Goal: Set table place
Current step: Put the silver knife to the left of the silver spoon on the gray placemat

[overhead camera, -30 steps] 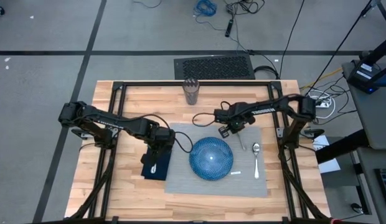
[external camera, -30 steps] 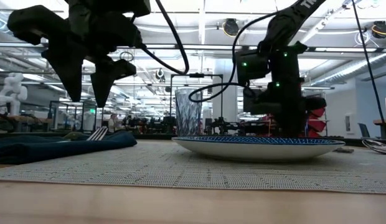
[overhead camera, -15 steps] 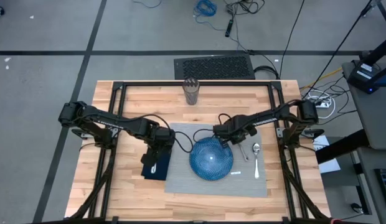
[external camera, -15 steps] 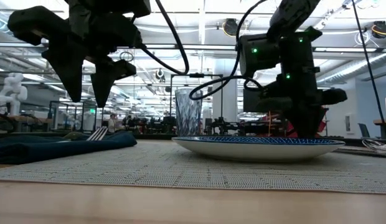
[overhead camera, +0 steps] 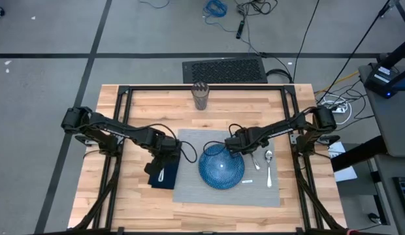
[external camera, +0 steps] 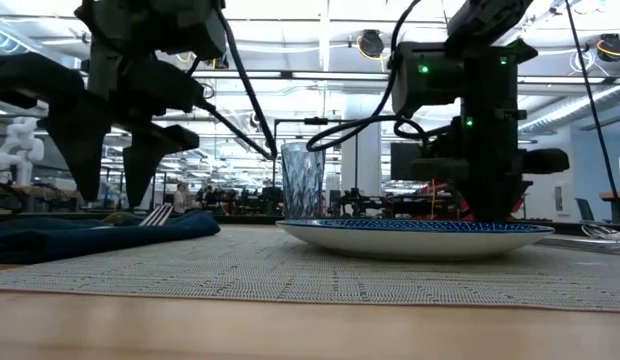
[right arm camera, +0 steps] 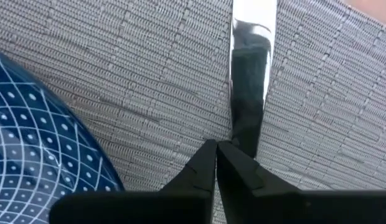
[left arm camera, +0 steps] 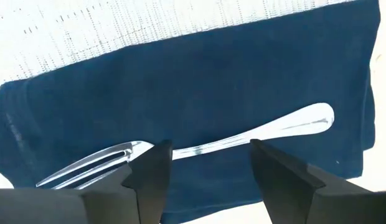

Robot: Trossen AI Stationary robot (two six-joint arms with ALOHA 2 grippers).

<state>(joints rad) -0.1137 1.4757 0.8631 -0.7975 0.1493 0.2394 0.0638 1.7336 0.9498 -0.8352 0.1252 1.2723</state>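
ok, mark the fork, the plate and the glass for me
fork point(left arm camera: 199, 148), left wrist view, middle of its handle on the navy napkin
plate point(overhead camera: 221, 166), high view, centre of the blue plate
glass point(external camera: 302, 182), low view, middle of its wall

Left gripper point(left arm camera: 207, 163) hovering low, fingers apart; right gripper point(right arm camera: 216, 163) low, fingers pressed together.

Wooden table point(overhead camera: 137, 202) with grey placemat point(overhead camera: 189, 189), navy napkin point(overhead camera: 164, 177), glass tumbler point(overhead camera: 201, 96)

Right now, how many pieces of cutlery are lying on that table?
3. A fork lies on the navy napkin, left of the plate. A knife and a spoon lie on the grey placemat, right of the plate. None seems hidden.
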